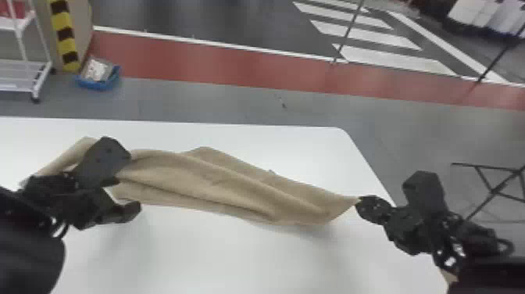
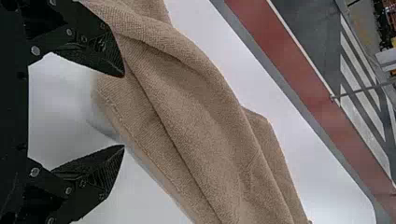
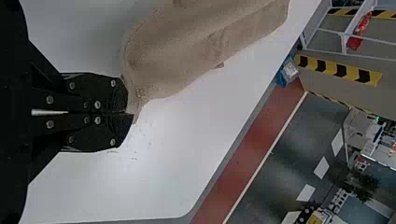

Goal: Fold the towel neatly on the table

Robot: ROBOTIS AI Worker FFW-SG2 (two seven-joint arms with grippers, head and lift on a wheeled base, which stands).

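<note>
At the right gripper (image 3: 130,113), held the fingers (image 3: 100,93) closely together, with the tip of one corner of the towel (image 3: 173,60) pinched between. Gripped only this small end, probably in order to keep the cloth stretched without crushing the folds. At the left gripper (image 2: 123,111), held the fingers wide apart, with the other part of the towel between, not yet gripped. Left that wide gap close to the long edge, perhaps for gripping a layer there.

Farther out, lay across the worktop (image 1: 234,266) in a long, loose bundle, with several ridges along the length. Seemed a little raised near the pinched corner, judging by the soft shadow beneath. Reached also past the left gripper, partly hidden behind. Looked more gathered than folded, so probably rather early in the task. Called next, by judgement, for a second grip at the left, in order to bring the layers level from both sides. Risked, with a strong pull from the right alone, twisting the layers or sliding askew.

Beyond the worktop, gave onto a grey floor (image 1: 195,94) with a red band (image 1: 195,60) and a low blue box (image 1: 95,84).
</note>
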